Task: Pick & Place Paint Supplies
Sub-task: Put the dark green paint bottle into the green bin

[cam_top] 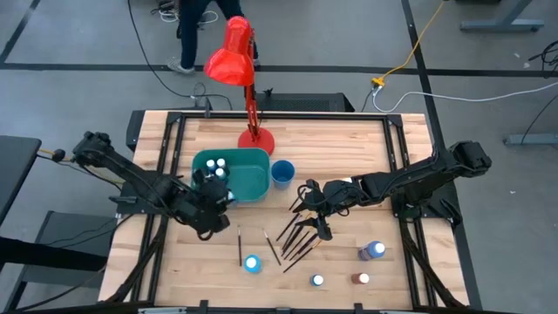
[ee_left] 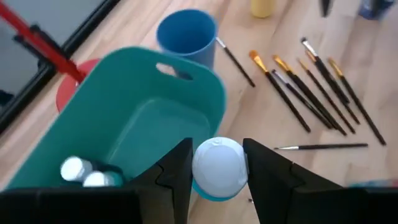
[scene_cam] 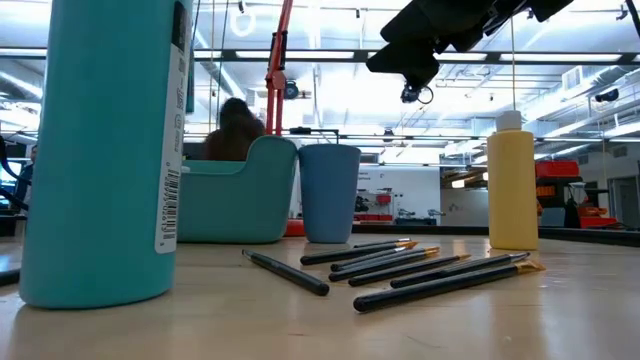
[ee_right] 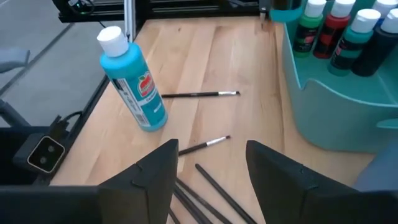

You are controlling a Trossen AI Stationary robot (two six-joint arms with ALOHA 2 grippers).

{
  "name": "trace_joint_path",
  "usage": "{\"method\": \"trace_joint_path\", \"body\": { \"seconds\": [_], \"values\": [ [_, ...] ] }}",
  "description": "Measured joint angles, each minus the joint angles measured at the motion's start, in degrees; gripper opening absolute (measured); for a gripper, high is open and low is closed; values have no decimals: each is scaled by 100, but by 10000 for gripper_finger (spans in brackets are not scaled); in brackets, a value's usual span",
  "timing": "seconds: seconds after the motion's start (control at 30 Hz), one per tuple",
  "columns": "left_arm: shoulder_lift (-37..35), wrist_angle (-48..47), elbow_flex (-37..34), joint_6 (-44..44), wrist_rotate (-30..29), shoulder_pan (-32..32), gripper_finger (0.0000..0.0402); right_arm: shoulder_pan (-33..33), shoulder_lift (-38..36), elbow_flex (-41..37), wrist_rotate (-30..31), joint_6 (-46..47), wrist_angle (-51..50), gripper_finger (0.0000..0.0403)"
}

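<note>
My left gripper (cam_top: 212,194) is shut on a small white-capped paint bottle (ee_left: 217,167) with a blue-green body, above the near rim of the teal bin (ee_left: 143,106). Several white-capped bottles (ee_left: 84,172) stand inside the bin. My right gripper (ee_right: 211,162) hangs open over a fan of dark-handled brushes (cam_top: 296,235) lying flat on the table, nothing between its fingers. A cyan bottle (ee_right: 134,84) stands upright near the front edge. A taller yellow bottle (scene_cam: 512,185) stands upright behind the brushes. My left gripper pinches the bottle between its two fingers, just below the white cap (ee_left: 217,163), one finger on each side. The fingers slant down from the table's left. The bottle is lifted clear over the bin's rim, cap toward the wrist camera; its lower body is hidden.
A small blue cup (cam_top: 282,173) stands right of the bin, and a red desk lamp (cam_top: 248,96) rises behind it. More small bottles (cam_top: 318,281), (cam_top: 362,279), (cam_top: 373,251) stand near the front right. A person (scene_cam: 232,130) sits beyond the table.
</note>
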Motion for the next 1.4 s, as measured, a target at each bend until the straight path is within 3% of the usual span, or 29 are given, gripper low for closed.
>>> {"method": "trace_joint_path", "body": {
  "seconds": [0.27,0.4,0.93,1.4],
  "values": [
    [-136,-81,-1020,-502,92,61,131,1,0,0,0,27,-22,199],
    [-240,-27,-1288,-607,-203,59,137,-1,0,0,0,32,7,199],
    [-350,-92,-1336,-163,-253,494,132,1,0,0,0,43,45,199],
    [-802,1292,-2791,-284,-29,586,131,0,0,0,0,45,38,199]
  ]
}}
